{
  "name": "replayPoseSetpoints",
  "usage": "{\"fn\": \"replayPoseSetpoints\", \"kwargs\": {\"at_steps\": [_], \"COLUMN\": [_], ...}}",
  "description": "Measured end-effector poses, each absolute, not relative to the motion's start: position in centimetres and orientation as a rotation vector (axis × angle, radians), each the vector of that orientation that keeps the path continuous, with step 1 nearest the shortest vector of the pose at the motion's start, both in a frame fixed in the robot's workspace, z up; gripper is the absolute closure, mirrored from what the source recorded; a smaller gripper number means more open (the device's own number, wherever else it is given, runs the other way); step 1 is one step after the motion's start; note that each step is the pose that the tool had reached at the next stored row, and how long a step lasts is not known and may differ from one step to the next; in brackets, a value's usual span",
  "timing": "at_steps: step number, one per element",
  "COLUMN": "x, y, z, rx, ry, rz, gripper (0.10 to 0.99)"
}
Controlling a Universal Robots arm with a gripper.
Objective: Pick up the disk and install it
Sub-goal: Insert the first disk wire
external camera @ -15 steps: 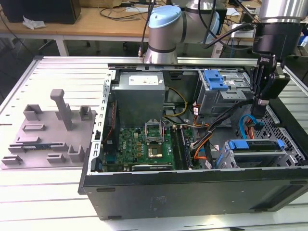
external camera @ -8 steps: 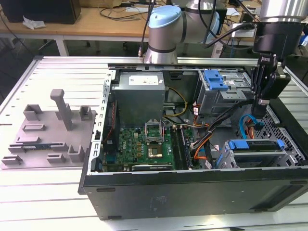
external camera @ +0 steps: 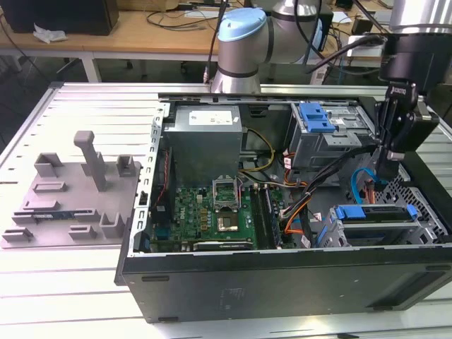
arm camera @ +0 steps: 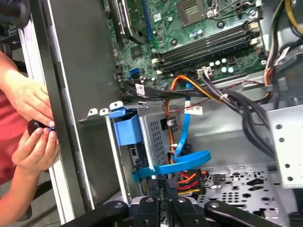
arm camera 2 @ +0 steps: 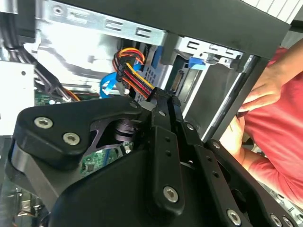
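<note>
Inside the computer case, gripper near the disk; power-supply label illegible.

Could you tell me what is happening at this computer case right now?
A robot arm's end effector hangs inside the open computer case, close to the drive cage where the blue-bracketed disk sits. It holds a power cable. A person's hands are beyond the case's outer wall.
</note>
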State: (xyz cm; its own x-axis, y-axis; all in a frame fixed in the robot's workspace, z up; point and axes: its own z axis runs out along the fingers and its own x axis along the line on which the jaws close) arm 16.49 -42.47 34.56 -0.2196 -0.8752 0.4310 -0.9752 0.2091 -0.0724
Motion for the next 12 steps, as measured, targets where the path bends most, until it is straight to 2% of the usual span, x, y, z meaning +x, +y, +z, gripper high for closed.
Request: {"fn": "replayPoseSetpoints", "kwargs": {"at_steps": [8, 12], "x": [16.8, 16.8], "y": [-43.2, -44.1], "z": [34.6, 34.6], "rx": [1.777, 1.793], "ry": [-2.172, -2.19], "rz": [0.482, 0.452], "gripper": [0.918, 0.918]}}
